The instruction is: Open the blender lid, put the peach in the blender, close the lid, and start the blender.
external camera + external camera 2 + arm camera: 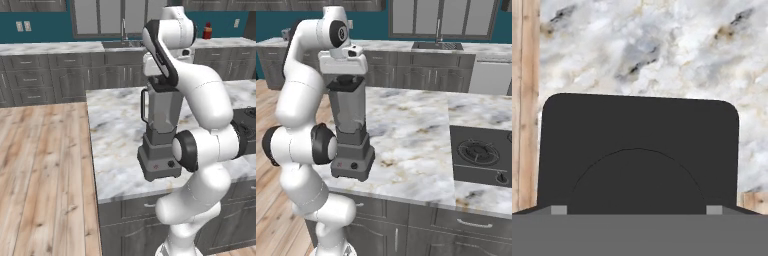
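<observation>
The gripper (345, 76) sat directly atop the blender lid (637, 150) at frame centre; finger spread could not be told. The cooktop (481, 155) lay at right.

Hand cam close above blender lid (637, 150), prob.

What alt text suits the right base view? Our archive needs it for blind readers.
A white robot arm reaches down over the blender, its hand just above the dark blender lid on the jar. The blender stands near the marble counter's front edge; a stovetop lies to the right.
</observation>
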